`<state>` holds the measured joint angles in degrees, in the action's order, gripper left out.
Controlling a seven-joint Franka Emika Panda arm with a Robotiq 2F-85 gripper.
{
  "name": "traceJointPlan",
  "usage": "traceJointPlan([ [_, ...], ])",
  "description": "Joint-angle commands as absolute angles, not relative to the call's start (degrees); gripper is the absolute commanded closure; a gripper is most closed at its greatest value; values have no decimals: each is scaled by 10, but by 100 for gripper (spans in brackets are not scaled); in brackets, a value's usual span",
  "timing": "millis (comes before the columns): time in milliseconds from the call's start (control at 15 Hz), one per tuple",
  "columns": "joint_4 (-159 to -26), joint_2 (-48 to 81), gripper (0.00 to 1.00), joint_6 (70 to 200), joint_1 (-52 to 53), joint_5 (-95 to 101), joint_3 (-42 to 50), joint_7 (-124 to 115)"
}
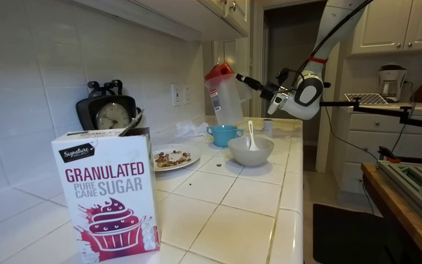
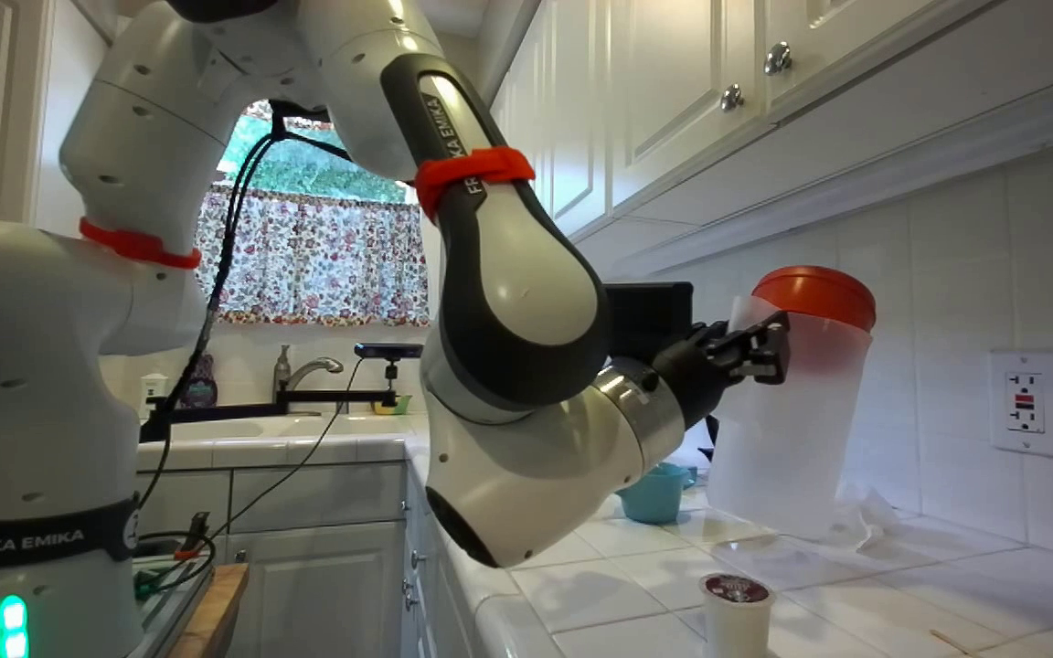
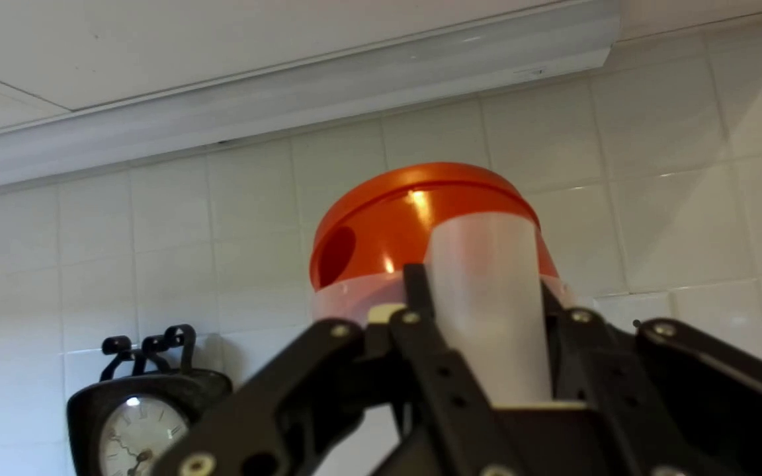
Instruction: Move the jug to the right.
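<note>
From the wrist view, the gripper (image 3: pixel 480 281) hides the held jug's (image 3: pixel 455 254) base.

Orange-lidded jug (image 3: pixel 394 231), handle (image 3: pixel 492 311) clamped between jaws, clock (image 3: pixel 146 413), tiled wall (image 3: pixel 252 264)

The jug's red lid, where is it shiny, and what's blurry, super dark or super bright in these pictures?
In the wrist view, pale glints shine on the front of the jug's red lid, and the claw looks blurry; in an exterior view, the doorway looks very dark; in an exterior view, the green lights glow brightly.
</note>
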<state>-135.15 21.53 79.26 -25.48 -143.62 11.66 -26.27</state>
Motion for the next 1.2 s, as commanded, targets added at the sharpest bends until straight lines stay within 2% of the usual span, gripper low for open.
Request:
traceJointPlan([
  [0,-1339,238,91,716,-252,-1424,119,-245],
  [533,-1292,314,91,578,-249,-1388,113,-194],
  [1133,-1288,325,91,593,-252,-1397,111,-184],
])
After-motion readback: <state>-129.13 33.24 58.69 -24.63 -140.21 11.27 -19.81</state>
